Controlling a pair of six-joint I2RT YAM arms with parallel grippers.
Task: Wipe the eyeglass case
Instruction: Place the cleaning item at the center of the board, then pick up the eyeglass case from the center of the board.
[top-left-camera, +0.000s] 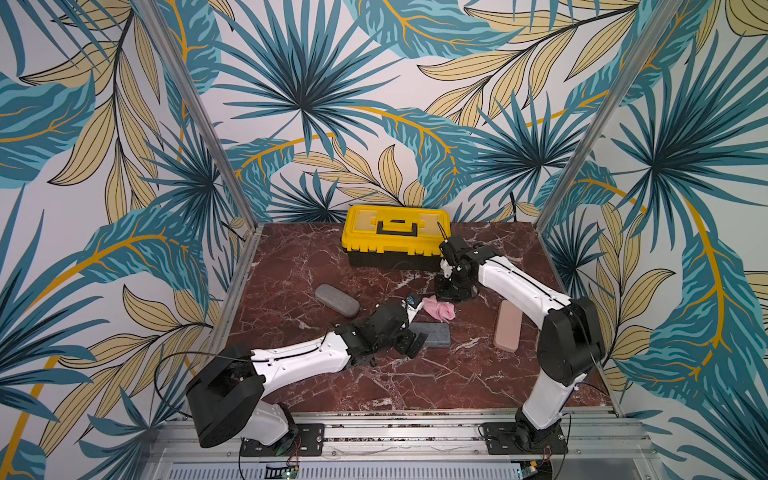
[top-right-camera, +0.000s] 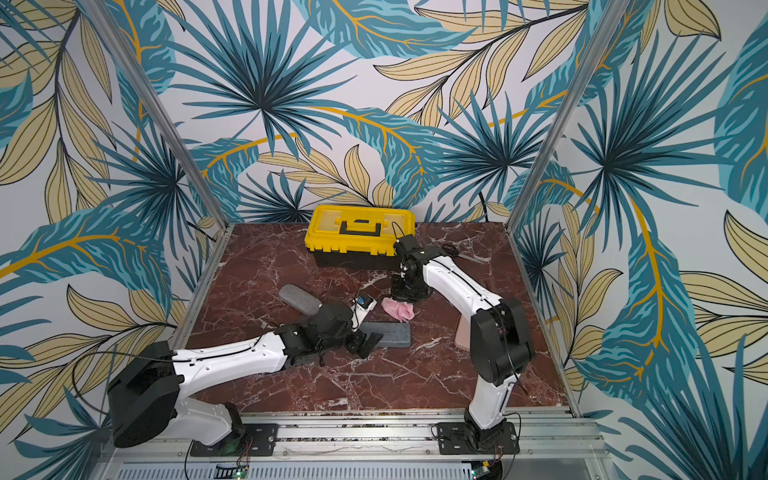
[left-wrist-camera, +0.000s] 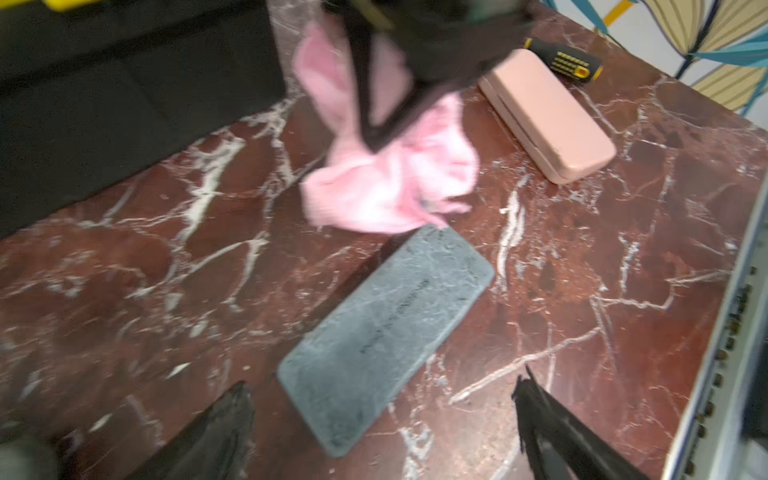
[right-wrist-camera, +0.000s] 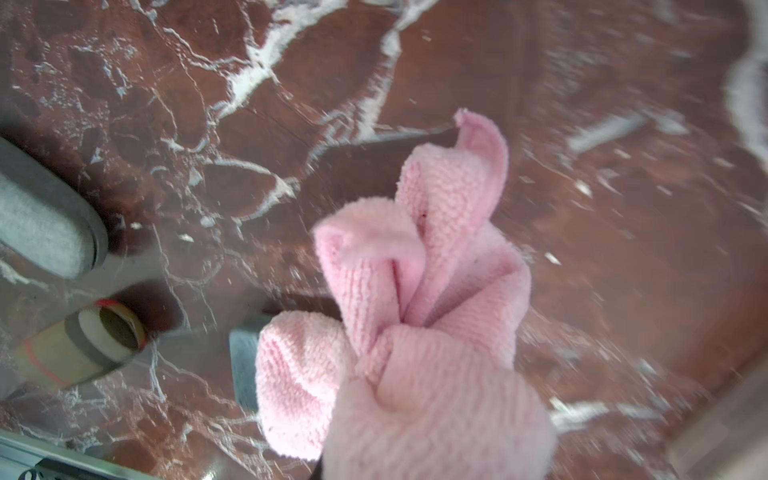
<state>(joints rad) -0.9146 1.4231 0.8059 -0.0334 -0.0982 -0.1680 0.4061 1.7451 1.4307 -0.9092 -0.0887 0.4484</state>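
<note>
Stock as I see it: one flat slate-grey rectangular eyeglass case (top-left-camera: 432, 334), lying mid-table on the red-brown marble tabletop (top-left-camera: 374, 382), nearer than the yellow plastic toolbox (top-left-camera: 395, 232). Left gripper (left-wrist-camera: 382, 380): jaws spread wide either side of the case's left end, holding nothing. Right gripper (top-left-camera: 448, 299): pinching a crumpled pink microfibre cloth (right-wrist-camera: 415, 311), which hangs just beside the case's far edge. One grey oval fabric case (top-left-camera: 336, 300), left. One pale pink hard case (top-left-camera: 508, 326), right.

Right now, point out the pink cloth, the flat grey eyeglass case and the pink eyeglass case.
pink cloth (right-wrist-camera: 436, 257), right wrist view, on a middle fold.
flat grey eyeglass case (left-wrist-camera: 386, 332), left wrist view, centre of its top face.
pink eyeglass case (top-left-camera: 508, 327), in a top view, centre of its lid.
</note>
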